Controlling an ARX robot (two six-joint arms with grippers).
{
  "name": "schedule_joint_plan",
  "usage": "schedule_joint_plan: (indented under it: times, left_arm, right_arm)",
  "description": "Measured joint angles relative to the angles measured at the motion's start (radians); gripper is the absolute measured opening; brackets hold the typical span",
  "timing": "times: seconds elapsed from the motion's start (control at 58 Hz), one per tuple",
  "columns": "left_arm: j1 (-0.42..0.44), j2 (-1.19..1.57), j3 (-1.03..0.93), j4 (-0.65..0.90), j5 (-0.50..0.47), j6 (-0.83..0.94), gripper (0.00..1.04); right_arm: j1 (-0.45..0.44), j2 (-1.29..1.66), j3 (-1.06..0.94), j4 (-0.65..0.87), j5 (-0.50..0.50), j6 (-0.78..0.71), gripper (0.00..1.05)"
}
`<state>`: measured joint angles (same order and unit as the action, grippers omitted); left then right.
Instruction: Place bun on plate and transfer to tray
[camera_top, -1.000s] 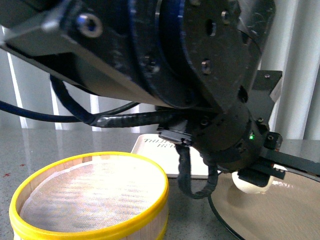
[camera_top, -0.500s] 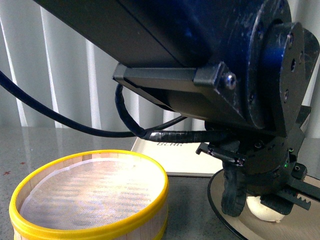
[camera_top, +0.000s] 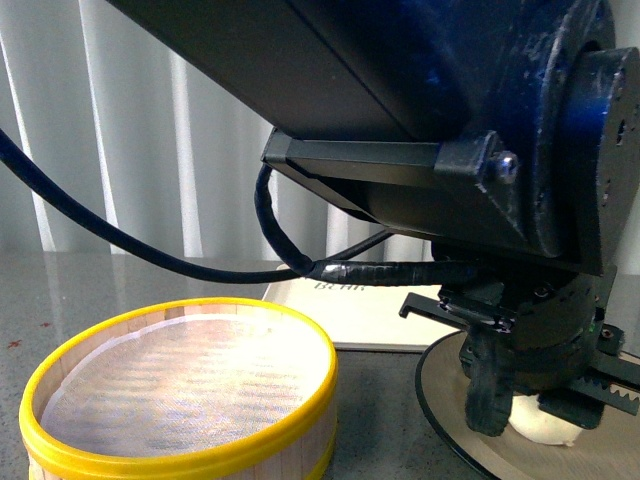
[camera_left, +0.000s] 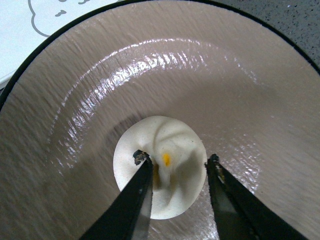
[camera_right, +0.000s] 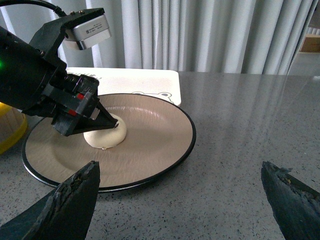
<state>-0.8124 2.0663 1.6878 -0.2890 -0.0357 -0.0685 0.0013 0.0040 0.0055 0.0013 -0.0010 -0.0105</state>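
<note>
The off-white bun (camera_left: 167, 152) rests on the beige plate (camera_left: 240, 90) with the black rim. My left gripper (camera_left: 176, 161) is open at the bun, its fingers apart. In the right wrist view the bun (camera_right: 107, 136) sits left of the plate's (camera_right: 155, 135) middle, under the left gripper (camera_right: 102, 121). In the front view the bun (camera_top: 545, 428) shows below the left arm, on the plate (camera_top: 440, 395). The cream tray (camera_right: 140, 82) lies behind the plate; it also shows in the front view (camera_top: 350, 310). My right gripper (camera_right: 182, 192) is open and empty, above the table before the plate.
A yellow-rimmed steamer basket (camera_top: 180, 395) stands at the front left, its edge also in the right wrist view (camera_right: 10, 130). The grey speckled table (camera_right: 250, 125) extends to the right of the plate. White curtains hang behind.
The left arm has moved right and lower with the bun, down onto the plate. It now fills more of the front view.
</note>
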Motion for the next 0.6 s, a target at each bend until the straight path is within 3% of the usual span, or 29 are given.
schedule_joint_plan:
  times: [0.431, 0.603]
  left_arm:
    - [0.021, -0.023, 0.049, -0.017, -0.015, -0.039, 1.00]
    - [0.096, -0.062, 0.070, -0.007, -0.106, -0.089, 0.98]
  right_arm:
    - [0.000, 0.000, 0.000, 0.000, 0.000, 0.000, 0.96]
    - [0.000, 0.000, 0.000, 0.000, 0.000, 0.000, 0.96]
